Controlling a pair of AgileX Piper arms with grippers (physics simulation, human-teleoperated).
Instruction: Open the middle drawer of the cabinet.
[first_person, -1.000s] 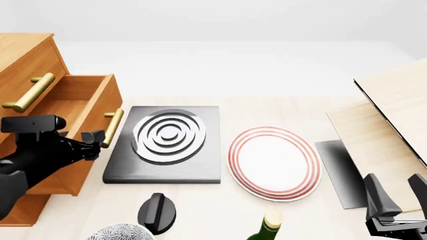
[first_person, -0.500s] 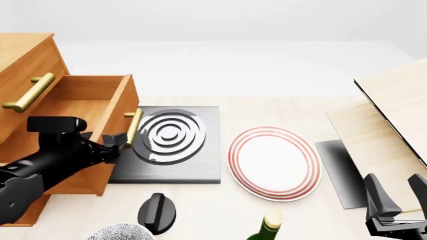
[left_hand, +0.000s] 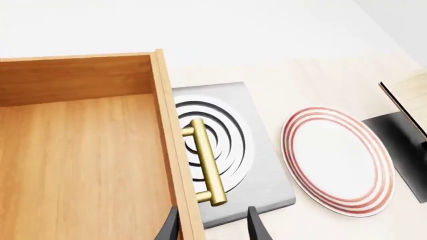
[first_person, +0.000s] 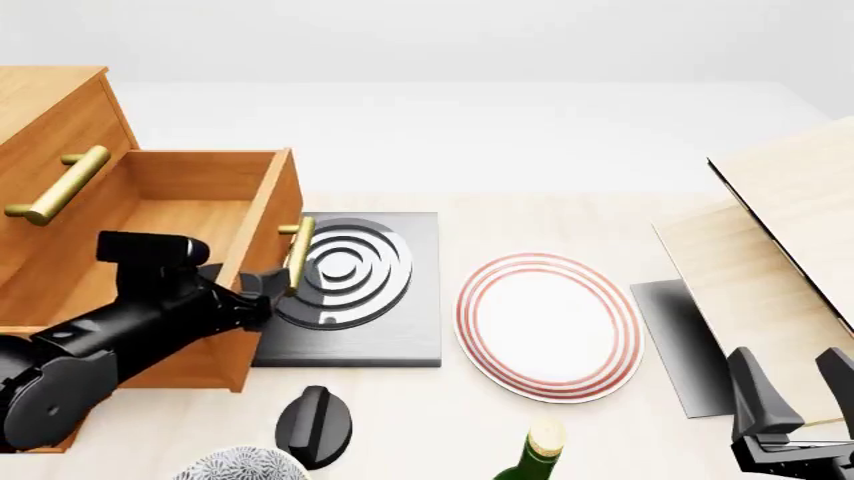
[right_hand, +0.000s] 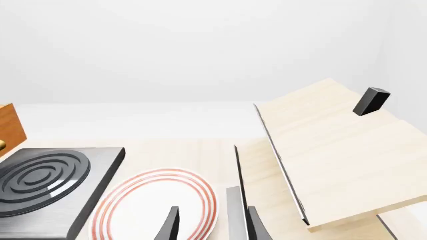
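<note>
The orange-brown cabinet (first_person: 47, 110) stands at the far left. Its middle drawer (first_person: 174, 215) is pulled well out, with its inside bare, and it also shows in the left wrist view (left_hand: 80, 160). The drawer's brass bar handle (first_person: 296, 255) hangs over the black burner plate and shows in the left wrist view (left_hand: 205, 162). My left gripper (first_person: 274, 290) is at the handle's near end. In its wrist view (left_hand: 212, 227) the fingers stand apart, one on each side of the drawer's front board and handle end. My right gripper (first_person: 794, 378) is open and empty at the front right (right_hand: 212, 225).
A black burner plate with rings (first_person: 360, 310) lies beside the drawer, then a red-rimmed white plate (first_person: 547, 325). Pale plywood boards (first_person: 787, 220) and a dark sheet (first_person: 681, 345) are at the right. A black knob-like object (first_person: 316, 425), a patterned bowl (first_person: 240, 468) and a bottle top (first_person: 534, 455) sit at the front.
The middle drawer has slid further out to the right, over the burner plate, and my left gripper moved right with its handle. The right arm has not moved.
</note>
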